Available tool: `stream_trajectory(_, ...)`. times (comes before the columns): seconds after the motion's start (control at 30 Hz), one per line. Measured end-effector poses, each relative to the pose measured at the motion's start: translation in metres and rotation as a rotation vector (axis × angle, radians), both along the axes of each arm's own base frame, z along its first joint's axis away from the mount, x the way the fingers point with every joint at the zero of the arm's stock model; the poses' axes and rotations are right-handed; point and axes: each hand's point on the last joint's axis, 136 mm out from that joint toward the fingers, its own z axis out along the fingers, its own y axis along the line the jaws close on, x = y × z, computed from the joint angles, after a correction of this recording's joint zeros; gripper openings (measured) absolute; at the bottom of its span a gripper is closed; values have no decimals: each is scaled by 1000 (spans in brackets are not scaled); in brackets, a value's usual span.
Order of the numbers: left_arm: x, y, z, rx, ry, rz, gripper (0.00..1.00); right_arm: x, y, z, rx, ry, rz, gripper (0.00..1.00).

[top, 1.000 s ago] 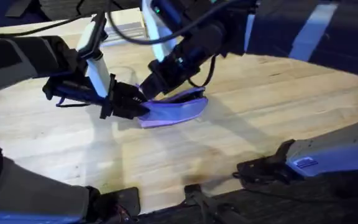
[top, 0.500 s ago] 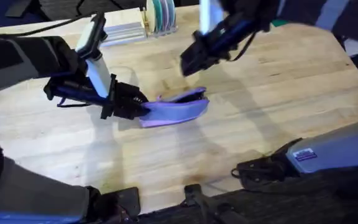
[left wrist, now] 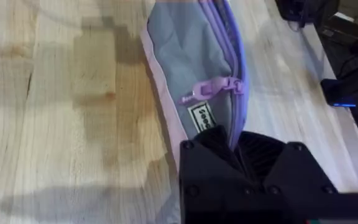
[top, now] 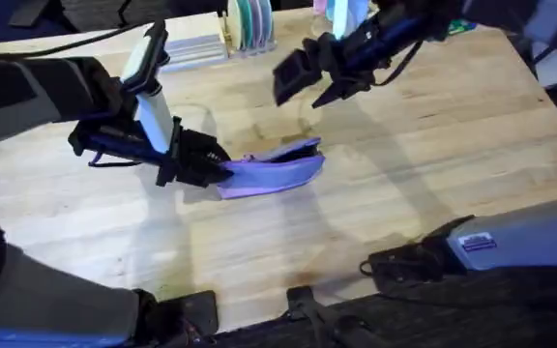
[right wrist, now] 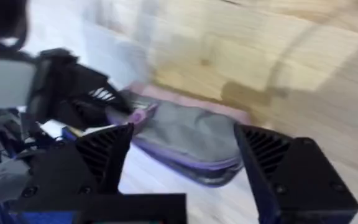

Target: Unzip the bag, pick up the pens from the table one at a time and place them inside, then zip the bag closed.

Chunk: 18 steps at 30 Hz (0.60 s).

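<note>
Lavender bag [top: 271, 172] end pinched by left claw [top: 222, 166]; right claw [top: 303, 75] spread above.

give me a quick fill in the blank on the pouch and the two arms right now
1. The left pincer grips one ____ of the bag.
2. The right pincer hangs above the table with its jaws ____.
3. The bag's zipper pull is ____ in colour.

Missing words: end; open; purple

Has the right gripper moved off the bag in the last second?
Yes. The right gripper has lifted off the bag toward the table's far edge; the bag stays put in the left gripper.
</note>
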Motion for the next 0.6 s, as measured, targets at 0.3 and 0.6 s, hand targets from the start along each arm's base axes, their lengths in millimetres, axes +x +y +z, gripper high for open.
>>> stream_trajectory(0.3, 0, 0, 0, 0, 0, 0, 44, -21, 30, 37, 49, -104, 79, 997)
stream_trajectory(0.6, 0, -1, 2, -12, 10, 7, 987, -39, 63, 33, -30, -150, 159, 997)
